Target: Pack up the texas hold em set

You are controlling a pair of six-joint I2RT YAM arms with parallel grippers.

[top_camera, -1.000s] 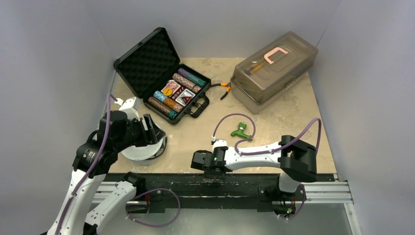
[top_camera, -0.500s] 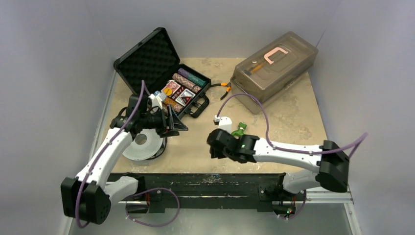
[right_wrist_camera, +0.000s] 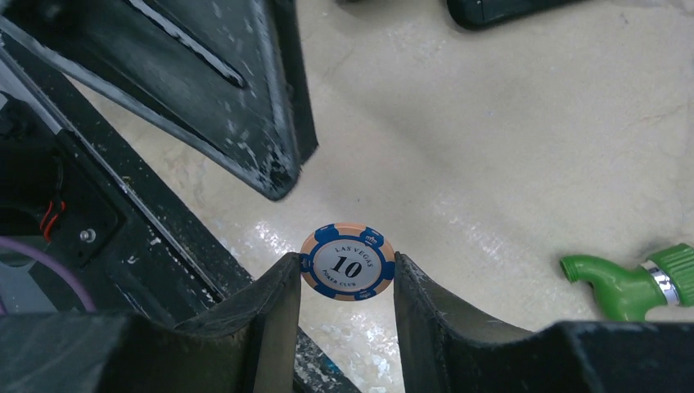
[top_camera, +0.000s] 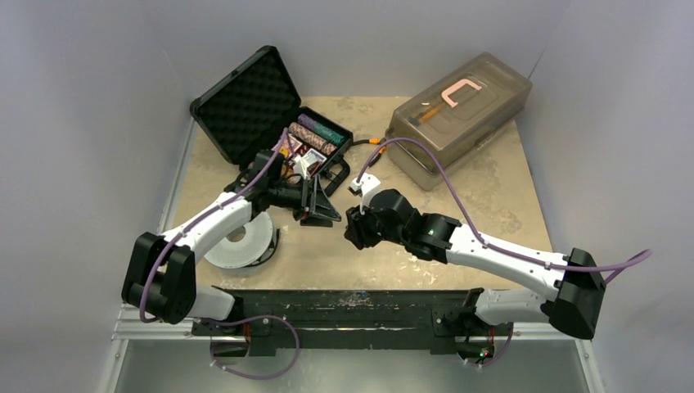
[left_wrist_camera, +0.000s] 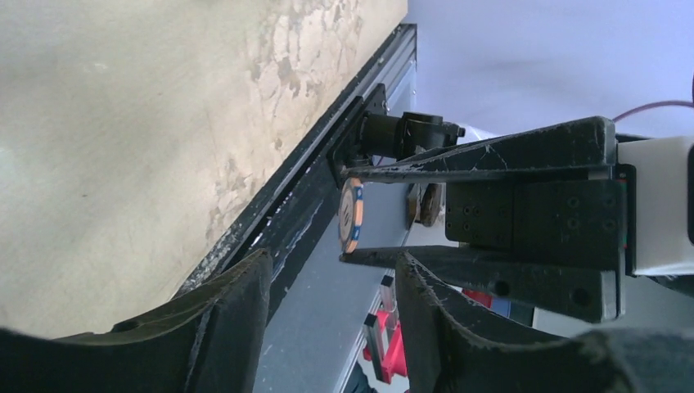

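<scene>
The black case (top_camera: 245,102) stands open at the back left, with rows of chips (top_camera: 317,133) and card decks inside, partly hidden by my left arm. My right gripper (right_wrist_camera: 348,274) is shut on a peach and blue "10" poker chip (right_wrist_camera: 348,262), gripped by its edges above the table. In the top view that gripper (top_camera: 353,229) is at mid table. My left gripper (top_camera: 323,209) is open and empty, just left of it and facing it. The left wrist view shows the open left gripper (left_wrist_camera: 333,258) with the chip (left_wrist_camera: 352,217) a short way beyond its fingertips.
A large translucent grey box (top_camera: 458,115) stands at the back right. Orange-handled pliers (top_camera: 376,143) lie between it and the case. A white tape roll (top_camera: 237,241) lies at the front left. A green toy faucet (right_wrist_camera: 638,282) lies right of the right gripper.
Both arms have reached out to mid table. The left gripper has swung right, past the case front. The right gripper has moved up and toward the back, and the two now face each other.
</scene>
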